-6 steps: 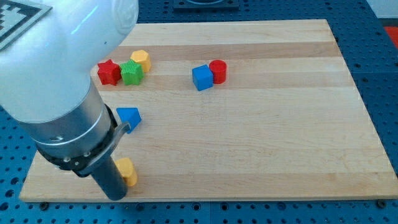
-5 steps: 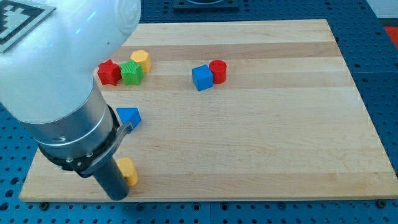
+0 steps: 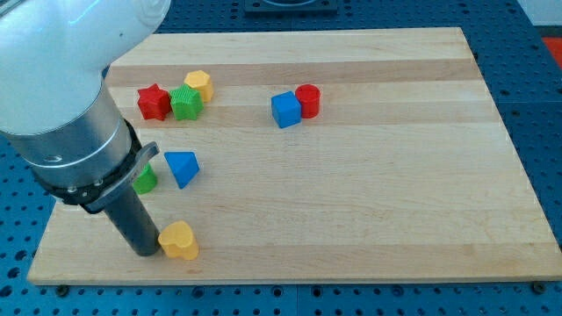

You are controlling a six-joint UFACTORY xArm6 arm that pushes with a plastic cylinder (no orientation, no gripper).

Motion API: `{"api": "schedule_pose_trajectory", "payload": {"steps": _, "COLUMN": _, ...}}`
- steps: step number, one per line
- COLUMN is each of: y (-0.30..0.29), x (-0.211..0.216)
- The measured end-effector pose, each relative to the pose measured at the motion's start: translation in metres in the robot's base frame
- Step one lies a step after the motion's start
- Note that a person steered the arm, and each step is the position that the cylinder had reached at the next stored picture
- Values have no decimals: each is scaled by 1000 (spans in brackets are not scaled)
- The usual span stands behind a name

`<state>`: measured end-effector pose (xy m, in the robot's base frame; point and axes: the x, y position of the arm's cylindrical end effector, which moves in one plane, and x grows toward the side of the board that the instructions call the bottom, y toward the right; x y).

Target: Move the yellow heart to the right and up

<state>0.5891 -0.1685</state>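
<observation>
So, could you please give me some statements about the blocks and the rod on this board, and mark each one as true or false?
1. My tip is just to the view's left of the yellow heart. True.
2. The blue cube and the red cylinder stand far apart. False: they sit side by side, touching or nearly so.
3. The red star is to the view's left of the green star. True.
4. The yellow heart lies at the view's top right. False: it lies near the board's bottom edge, at the view's left.
5. The blue triangle is above the yellow heart in the view. True.
</observation>
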Motion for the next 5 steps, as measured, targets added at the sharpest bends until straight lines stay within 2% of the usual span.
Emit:
{"api": "schedule_pose_trajectory", "payload": {"steps": 1, "y": 29, "x": 4}}
{"api": "schedule_pose_trajectory", "payload": {"steps": 3, "y": 139, "x": 4}}
{"api": "schedule_pose_trajectory", "payload": {"steps": 5, "y": 146, "x": 7}}
